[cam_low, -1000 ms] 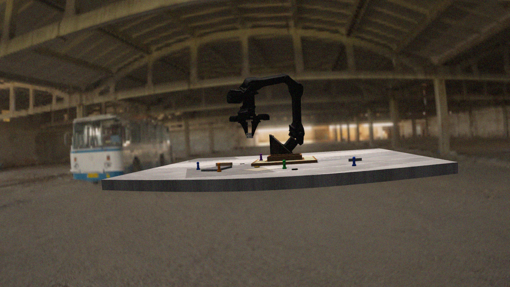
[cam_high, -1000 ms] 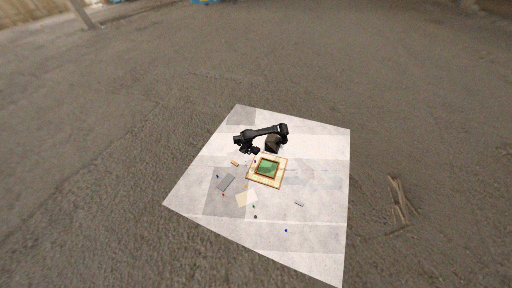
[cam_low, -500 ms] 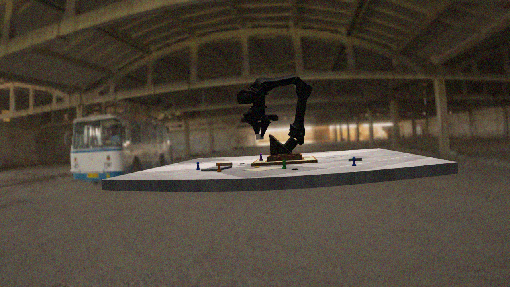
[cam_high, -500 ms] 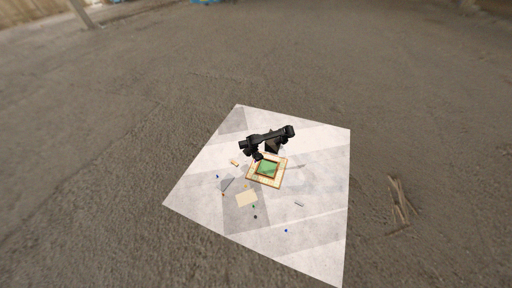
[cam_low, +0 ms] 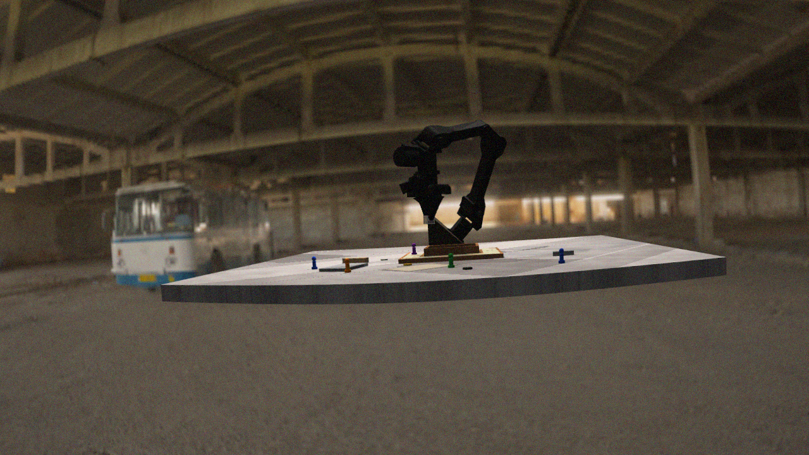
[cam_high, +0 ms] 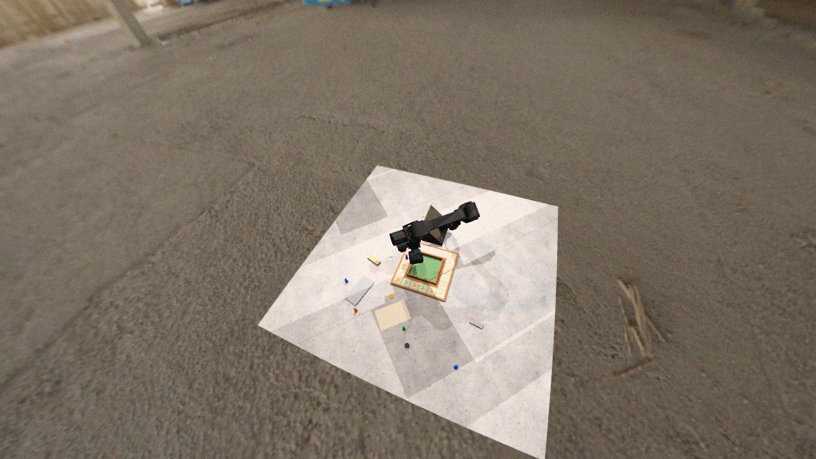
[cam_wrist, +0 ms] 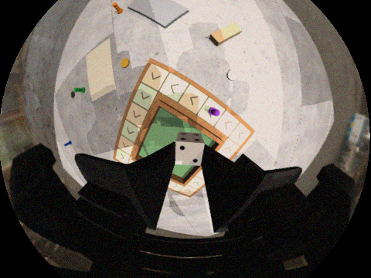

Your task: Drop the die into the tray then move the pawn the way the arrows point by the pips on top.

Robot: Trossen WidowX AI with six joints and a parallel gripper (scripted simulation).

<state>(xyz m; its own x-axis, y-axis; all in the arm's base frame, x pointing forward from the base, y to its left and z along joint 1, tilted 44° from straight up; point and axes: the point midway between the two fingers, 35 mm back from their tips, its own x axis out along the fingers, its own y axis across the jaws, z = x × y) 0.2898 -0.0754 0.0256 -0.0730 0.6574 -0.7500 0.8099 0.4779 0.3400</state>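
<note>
My gripper (cam_wrist: 188, 147) (cam_low: 429, 219) is shut on the white die (cam_wrist: 188, 154) and holds it well above the board. In the wrist view the die hangs over the green dice tray (cam_wrist: 167, 123) (cam_high: 431, 268), and its side facing the camera shows two pips. The board (cam_wrist: 134, 114) (cam_high: 405, 282) (cam_low: 493, 254) lies flat, with arrow squares around the brown-walled tray. The purple pawn (cam_wrist: 213, 111) (cam_high: 407, 257) (cam_low: 414, 249) stands on a square of the ring. In the wrist view, the fingers and the die hide part of the tray and of the ring's near side.
A wooden block (cam_high: 373, 260) (cam_wrist: 226, 34), a grey plate (cam_high: 359, 291) (cam_wrist: 159, 11) and a cream sheet (cam_high: 391, 315) (cam_wrist: 100, 69) lie around the board. An orange pawn (cam_high: 355, 310), a green pawn (cam_low: 450, 260) (cam_high: 403, 327) and two blue pawns (cam_high: 345, 280) (cam_high: 456, 366) stand farther off.
</note>
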